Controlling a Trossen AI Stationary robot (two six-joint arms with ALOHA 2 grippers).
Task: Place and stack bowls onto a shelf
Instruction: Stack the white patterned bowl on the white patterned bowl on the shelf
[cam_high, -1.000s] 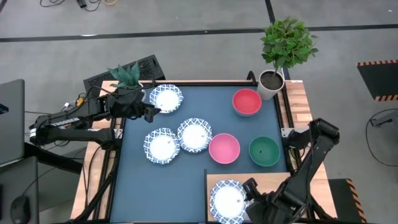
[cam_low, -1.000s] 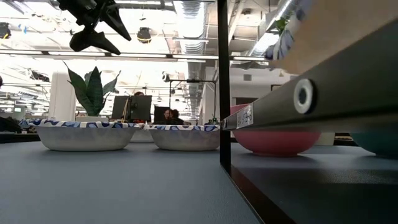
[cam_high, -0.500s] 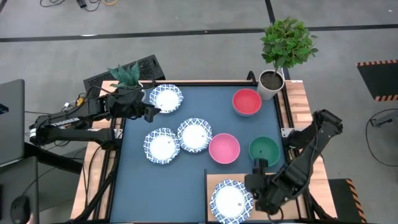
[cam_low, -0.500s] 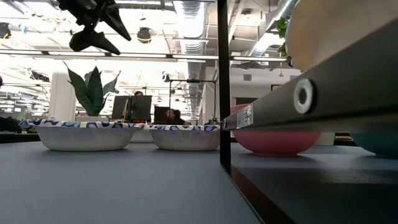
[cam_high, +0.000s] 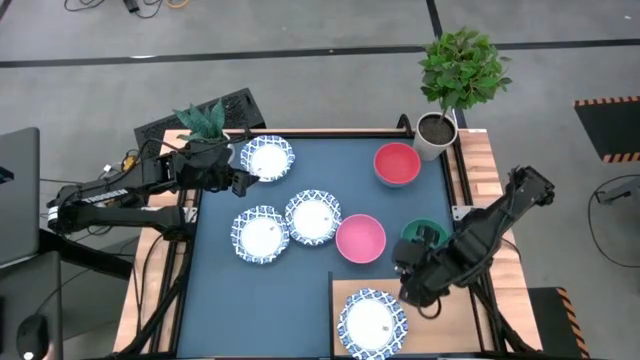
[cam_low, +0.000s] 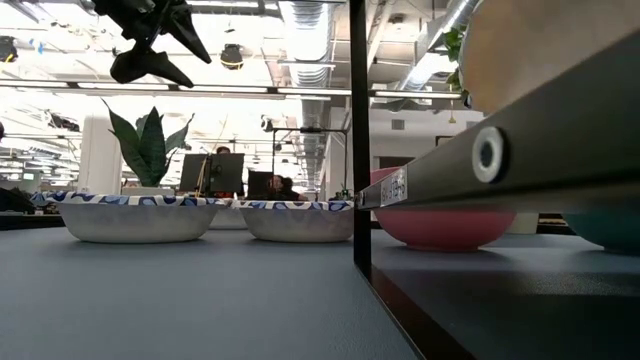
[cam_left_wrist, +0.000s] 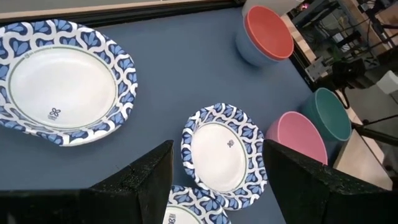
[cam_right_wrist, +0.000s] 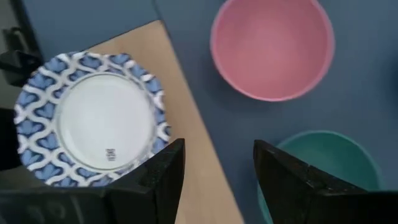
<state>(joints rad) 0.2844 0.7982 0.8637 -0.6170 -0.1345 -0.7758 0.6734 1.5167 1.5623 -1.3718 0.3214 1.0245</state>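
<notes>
In the high view four white bowls with blue rims show: one by the far left corner, two mid-table, and one resting on the light wood shelf. The red bowl, pink bowl and green bowl stand on the blue tabletop; my right arm partly covers the green one. My right gripper hovers open over the shelf's far edge, between the shelf's bowl and the green bowl. My left gripper waits open beside the far-left bowl.
A leafy plant in a white pot stands at the far right corner, and a spiky plant at the far left corner. The shelf has bare board to the right of its bowl. Blue tabletop lies open at the near left.
My right gripper has drawn back from the bowl on the shelf, moving toward the table's far edge and the green bowl. The bowl stays on the shelf. My left arm has kept still.
</notes>
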